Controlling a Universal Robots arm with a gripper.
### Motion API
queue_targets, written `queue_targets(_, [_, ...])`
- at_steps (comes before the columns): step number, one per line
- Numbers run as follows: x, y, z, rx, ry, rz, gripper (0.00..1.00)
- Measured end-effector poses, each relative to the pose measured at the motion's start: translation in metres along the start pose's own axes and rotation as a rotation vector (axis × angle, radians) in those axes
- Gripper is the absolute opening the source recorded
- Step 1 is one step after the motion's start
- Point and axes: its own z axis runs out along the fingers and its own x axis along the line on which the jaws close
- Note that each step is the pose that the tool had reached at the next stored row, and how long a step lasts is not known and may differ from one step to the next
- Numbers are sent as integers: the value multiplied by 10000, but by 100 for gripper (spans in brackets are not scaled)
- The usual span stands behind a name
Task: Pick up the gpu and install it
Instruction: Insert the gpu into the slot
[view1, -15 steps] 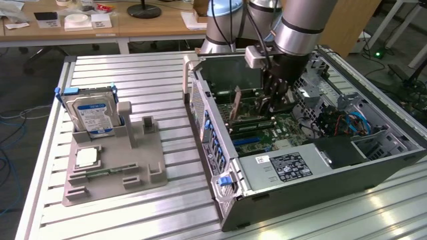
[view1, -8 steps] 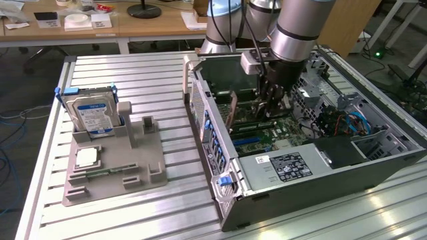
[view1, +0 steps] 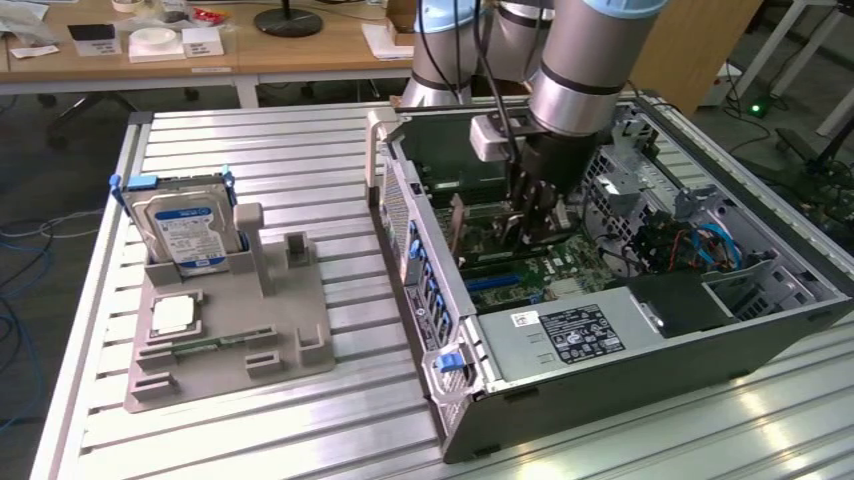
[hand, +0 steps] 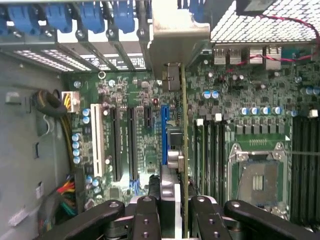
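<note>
My gripper (view1: 534, 215) reaches down into the open computer case (view1: 441, 330) and is shut on the gpu (view1: 461, 230). The card stands on edge above the green motherboard (view1: 547, 270). In the wrist view the gpu (hand: 183, 150) appears as a thin edge-on line between the black fingers (hand: 146, 212) of my gripper (hand: 175, 212). Its silver bracket (hand: 180, 30) is near the case's rear slot openings. The card's edge runs just beside the blue expansion slot (hand: 164, 130). Whether it sits in a slot I cannot tell.
A silver hard drive with a blue label (view1: 187, 230) stands in a grey holder (view1: 227, 340) on the slatted table at the exterior view's left. Inside the case are the power supply (view1: 574, 335), the processor socket (hand: 257, 175), black slots (hand: 117, 145) and cable bundles (hand: 65, 145).
</note>
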Motion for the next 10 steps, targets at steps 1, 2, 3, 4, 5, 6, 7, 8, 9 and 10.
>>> queue_targets(1, [1, 7, 17, -1, 2, -4, 28])
queue_targets(2, [1, 10, 35, -1, 1, -9, 28])
queue_targets(3, [1, 12, 54, -1, 1, -16, 28])
queue_targets(4, [2, 12, 72, -1, 0, -25, 28])
queue_targets(5, [4, 13, 90, -1, 1, -35, 28])
queue_targets(6, [12, 13, 108, -2, 1, -51, 28])
queue_targets(7, [23, 13, 126, -2, 2, -69, 28])
queue_targets(8, [29, 13, 142, -2, 0, -84, 28])
queue_targets(9, [32, 14, 147, -3, -2, -86, 28])
queue_targets(10, [32, 14, 147, -3, -2, -87, 28])
